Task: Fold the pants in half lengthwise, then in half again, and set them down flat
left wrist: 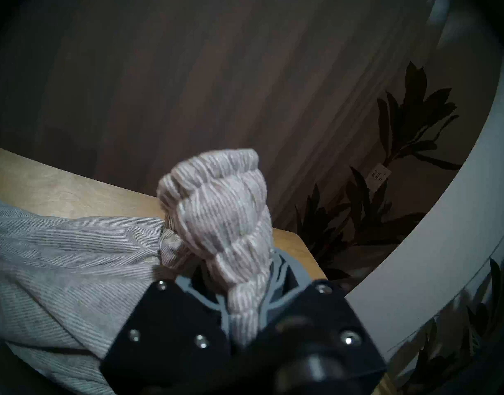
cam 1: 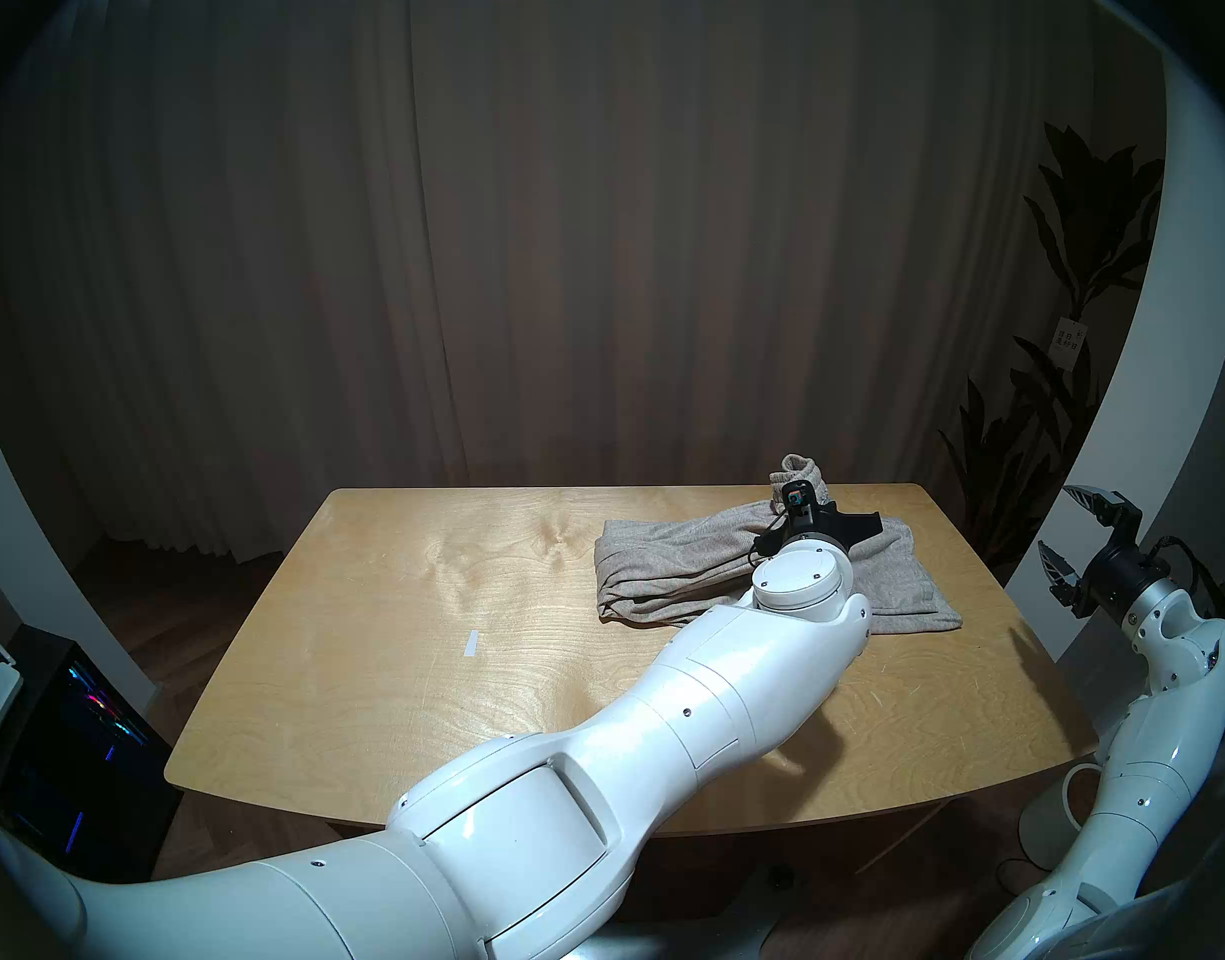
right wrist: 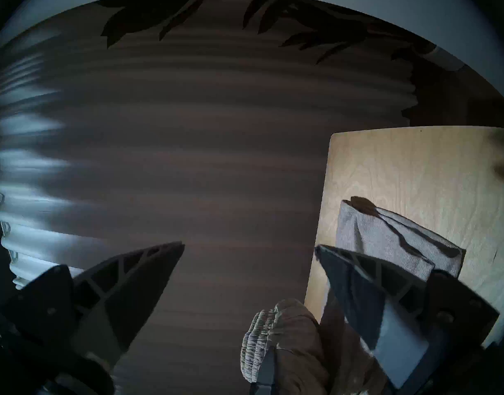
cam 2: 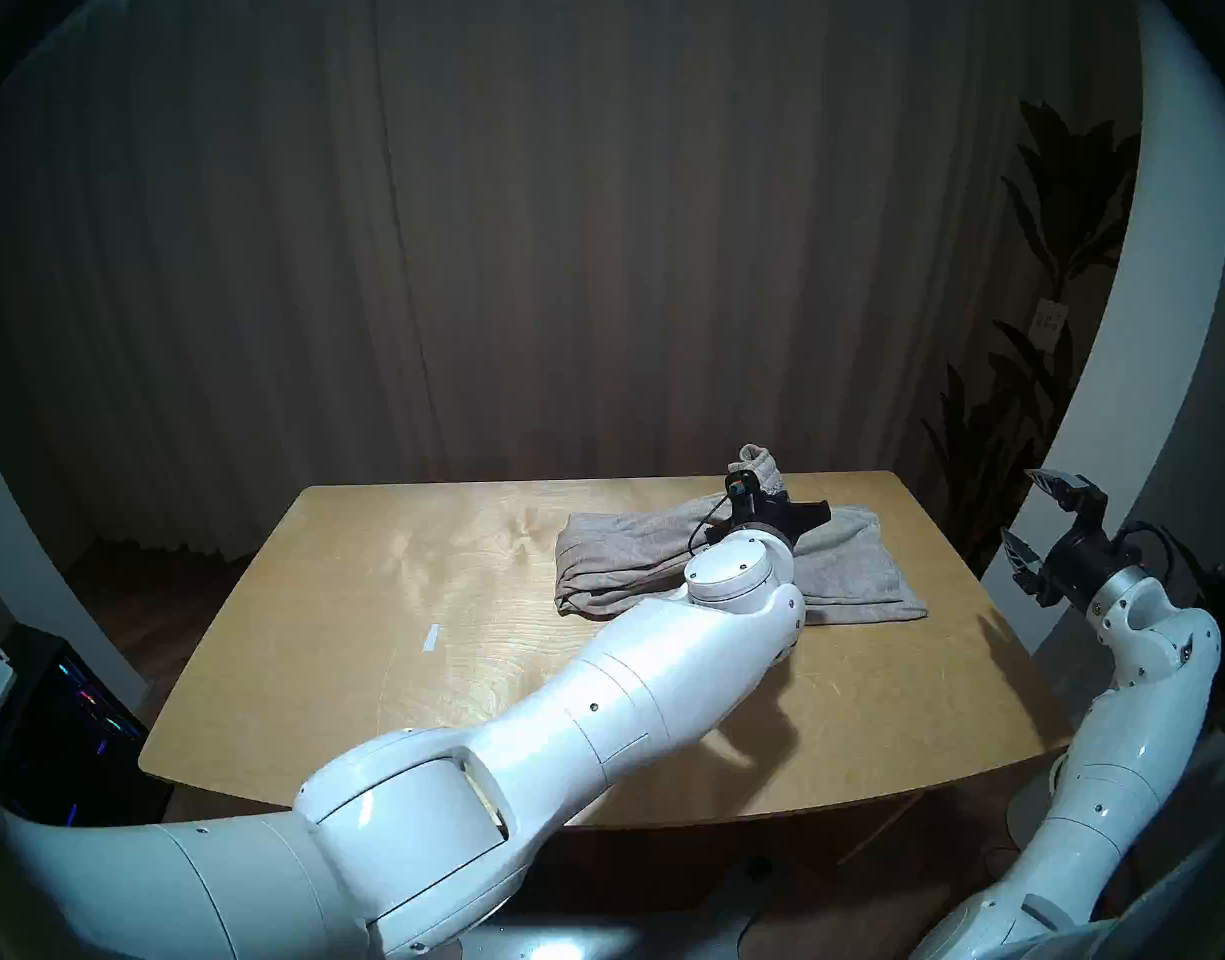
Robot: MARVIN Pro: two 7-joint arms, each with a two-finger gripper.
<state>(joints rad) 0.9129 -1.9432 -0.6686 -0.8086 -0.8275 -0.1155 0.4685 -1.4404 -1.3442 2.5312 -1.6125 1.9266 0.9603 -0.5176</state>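
The light heather-grey knit sweatpants (cam 1: 672, 577) lie bunched on the pale wooden bench (cam 1: 401, 661), far right; their gathered waistband (left wrist: 225, 220) is pinched by the left gripper (left wrist: 242, 309). The right gripper (cam 1: 1074, 543) is spread, empty. The thin pinch could slip, spoiling the fold.

Both arms (cam 1: 699, 695) are showing glossy white rounded shells, jointed in segments, with small dark screws dotting the seams and a flat round cap at the wrist. Black cables are looping beside each wrist. The left hand (left wrist: 245, 314) is showing black plates with silver screws and grey ribbed fingers; the right hand (cam 1: 1081, 543) is wearing black, triangular, lattice-cut fingers (right wrist: 136, 274).
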